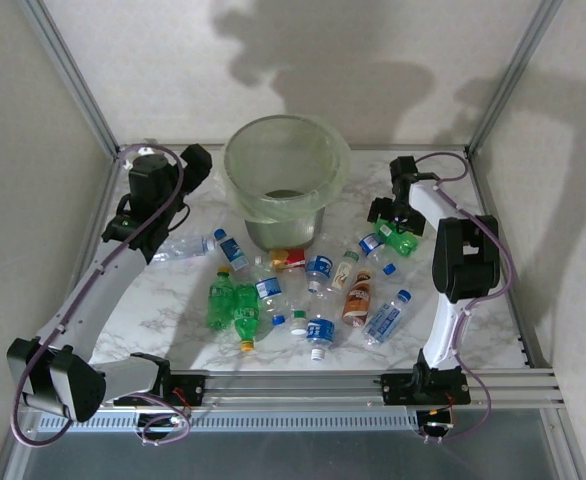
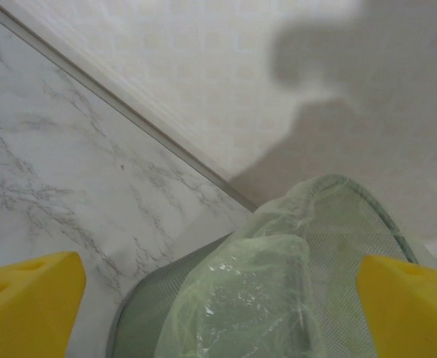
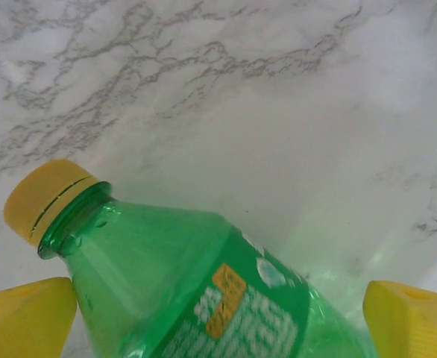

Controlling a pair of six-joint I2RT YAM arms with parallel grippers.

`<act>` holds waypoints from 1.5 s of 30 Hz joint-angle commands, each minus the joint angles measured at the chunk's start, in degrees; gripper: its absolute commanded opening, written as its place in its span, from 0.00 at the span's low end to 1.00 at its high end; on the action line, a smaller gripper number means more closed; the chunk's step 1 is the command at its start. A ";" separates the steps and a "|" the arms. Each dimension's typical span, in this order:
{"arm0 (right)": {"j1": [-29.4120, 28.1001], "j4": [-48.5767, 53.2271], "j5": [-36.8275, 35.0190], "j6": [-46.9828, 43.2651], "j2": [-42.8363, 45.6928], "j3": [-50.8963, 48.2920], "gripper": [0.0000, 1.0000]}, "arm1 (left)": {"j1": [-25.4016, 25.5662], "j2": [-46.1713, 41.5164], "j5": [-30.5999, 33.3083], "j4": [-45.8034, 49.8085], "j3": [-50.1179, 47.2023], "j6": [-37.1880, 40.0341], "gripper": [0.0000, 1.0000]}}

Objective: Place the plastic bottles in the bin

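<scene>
green bottle lay ungripped between the wide-open jaws of your right gripper, at 4 o'clock of the bin. your left gripper hung open and empty at the bin's 9 o'clock. the pick looked in hand; next you likely needed to close, then lift.

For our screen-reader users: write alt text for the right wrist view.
A green plastic bottle with a yellow cap lies on the white marble table, framed between the right gripper's wide-open yellow fingers.
</scene>
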State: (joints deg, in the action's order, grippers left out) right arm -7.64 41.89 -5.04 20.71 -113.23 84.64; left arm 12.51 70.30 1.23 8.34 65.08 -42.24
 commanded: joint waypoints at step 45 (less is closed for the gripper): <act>2.76 -4.02 0.73 4.12 20.52 -3.18 0.64 | 0.84 -1.84 1.40 5.79 8.59 1.55 0.92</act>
State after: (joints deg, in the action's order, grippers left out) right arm -4.95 37.69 -6.46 23.81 -97.91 77.73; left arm 12.99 68.03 1.30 13.80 71.59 -41.85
